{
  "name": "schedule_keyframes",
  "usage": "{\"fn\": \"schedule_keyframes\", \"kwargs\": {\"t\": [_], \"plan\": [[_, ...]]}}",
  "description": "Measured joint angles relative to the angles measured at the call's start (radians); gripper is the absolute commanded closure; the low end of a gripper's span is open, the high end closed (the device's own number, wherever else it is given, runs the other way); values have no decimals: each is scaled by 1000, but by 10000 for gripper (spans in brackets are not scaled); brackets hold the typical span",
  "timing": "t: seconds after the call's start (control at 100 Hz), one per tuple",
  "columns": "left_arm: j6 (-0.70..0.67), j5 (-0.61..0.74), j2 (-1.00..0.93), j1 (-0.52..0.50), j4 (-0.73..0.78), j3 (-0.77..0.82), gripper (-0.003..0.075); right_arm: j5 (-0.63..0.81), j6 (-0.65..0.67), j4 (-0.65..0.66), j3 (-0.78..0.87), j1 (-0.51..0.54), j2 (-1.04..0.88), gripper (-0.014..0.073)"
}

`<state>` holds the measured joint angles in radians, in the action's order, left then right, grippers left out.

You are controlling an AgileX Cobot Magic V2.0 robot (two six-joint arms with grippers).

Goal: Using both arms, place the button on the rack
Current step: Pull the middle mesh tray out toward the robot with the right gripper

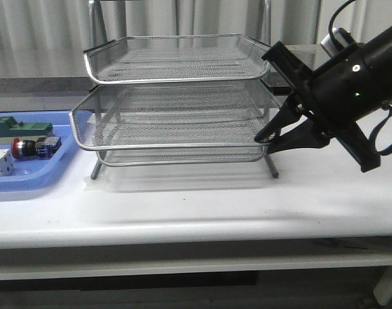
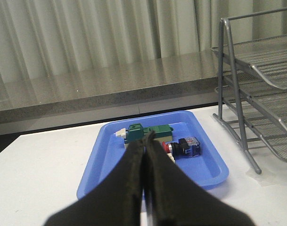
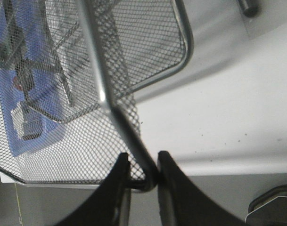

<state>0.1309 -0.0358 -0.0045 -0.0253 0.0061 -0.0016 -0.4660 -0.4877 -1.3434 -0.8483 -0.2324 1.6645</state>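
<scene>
The button (image 1: 31,147), with its red cap, black body and blue rear block, lies on its side in the blue tray (image 1: 28,181); it also shows in the left wrist view (image 2: 183,146). The rack (image 1: 176,84) stands mid-table, its middle tray slid forward. My right gripper (image 1: 268,136) is shut on the front right corner rim of that middle tray (image 3: 134,136), one finger on each side of the wire. My left gripper (image 2: 148,139) is shut and empty, short of the blue tray, with the button well beyond and below its tips. The left arm is outside the front view.
The blue tray (image 2: 110,155) also holds a green block (image 1: 15,126) and a white cube (image 1: 1,164). The rack's legs (image 1: 271,168) rest on the white table. A grey ledge and curtain run behind. The table's front edge is close below the rack.
</scene>
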Motion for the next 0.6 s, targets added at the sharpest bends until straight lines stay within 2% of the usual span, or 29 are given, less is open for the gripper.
{"fn": "schedule_keyframes", "kwargs": {"t": [0.6], "plan": [[0,0,0,0,0,0,741,-5,-15,28,97,0,-93,568]]}}
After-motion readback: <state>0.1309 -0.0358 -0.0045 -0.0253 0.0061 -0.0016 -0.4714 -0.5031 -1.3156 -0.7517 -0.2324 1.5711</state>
